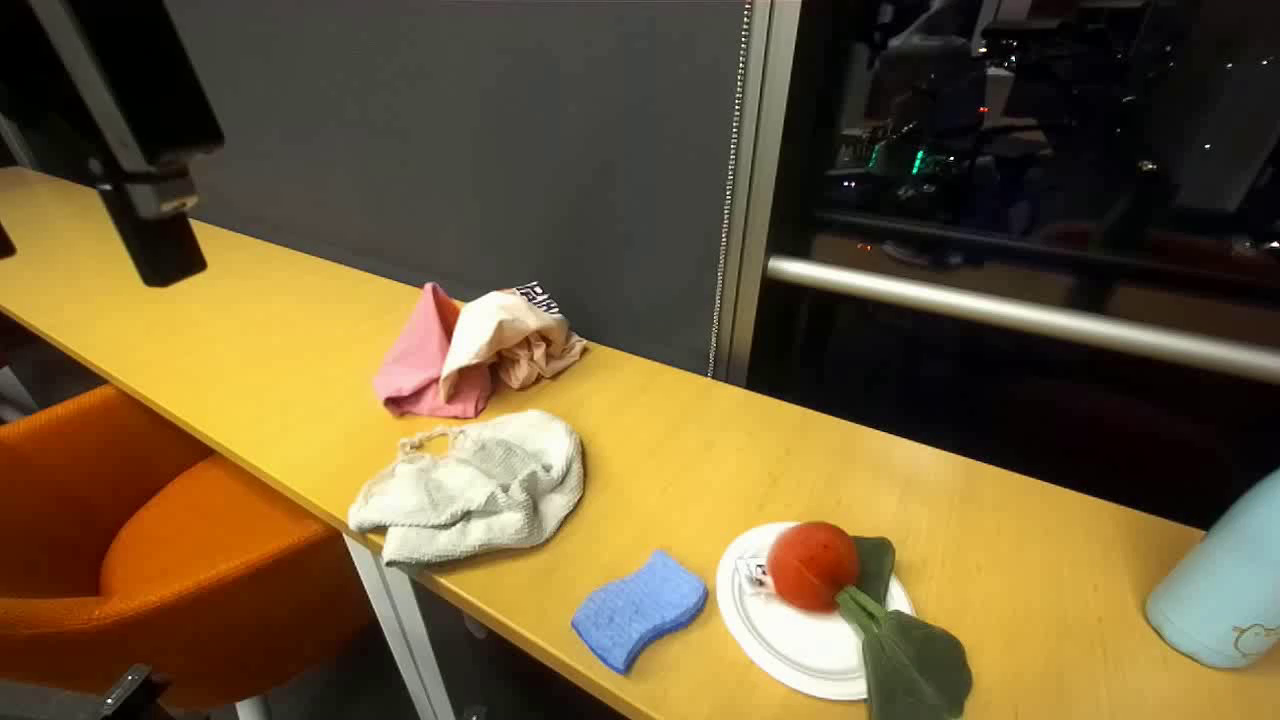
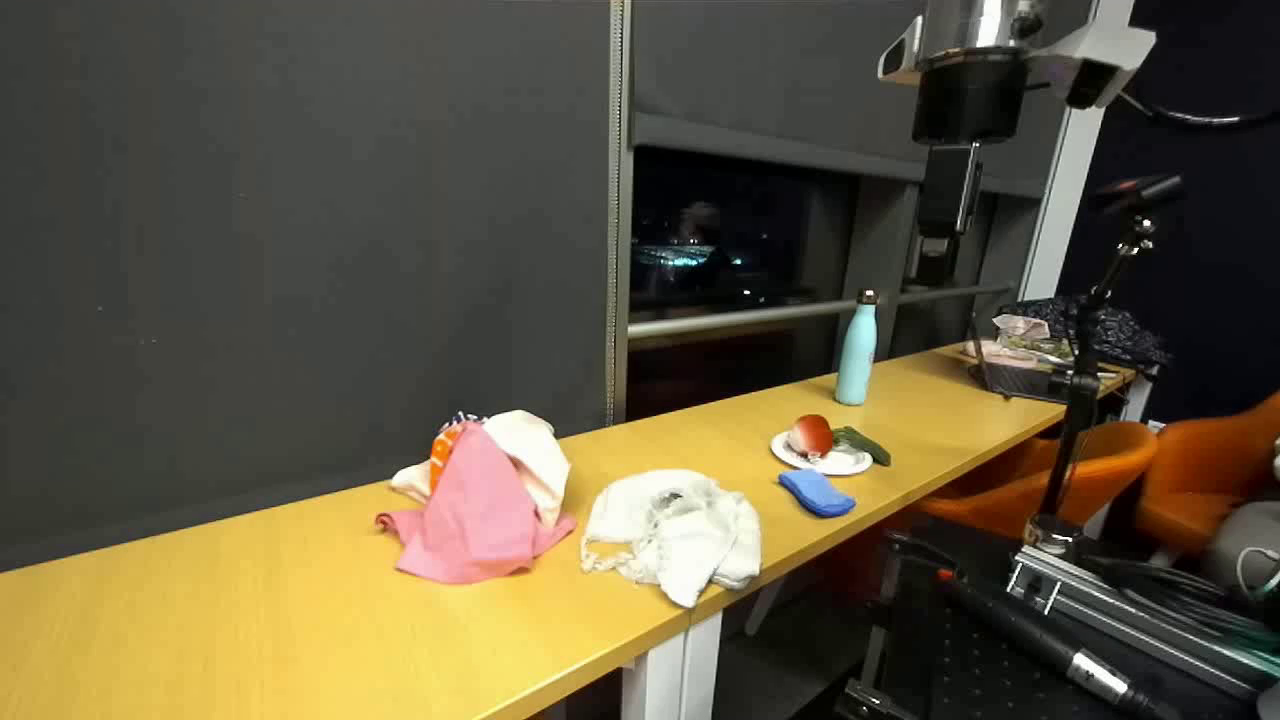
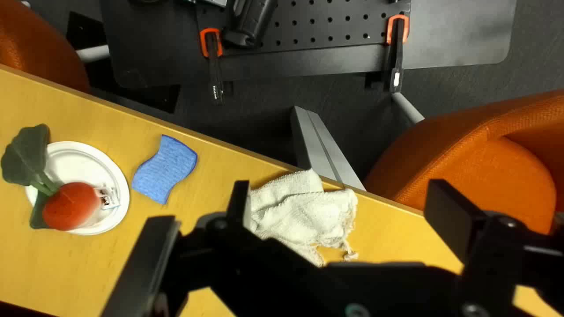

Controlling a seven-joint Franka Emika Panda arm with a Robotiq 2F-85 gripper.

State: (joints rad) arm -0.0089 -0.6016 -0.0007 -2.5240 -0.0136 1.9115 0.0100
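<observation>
Hand point(image 3: 340, 198) Hung Spread Wide, Holding Nothing

Below it, a white cloth point(image 3: 304, 211) lay rumpled at the edge of the counter point(image 3: 211, 176), near a blue sponge point(image 3: 166, 169). Its soft folds seemed to need a slow, low pinch.

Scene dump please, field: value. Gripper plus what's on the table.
gripper: open, raised, holding nothing
table: yellow top
white cloth: crumpled, at table edge
pink cloth: crumpled, bunched with a cream cloth
plate: white, bears a red bulb-shaped item whose green leaves reach past the rim
sponge: blue, lying between plate and white cloth
bottle: light blue, upright
</observation>
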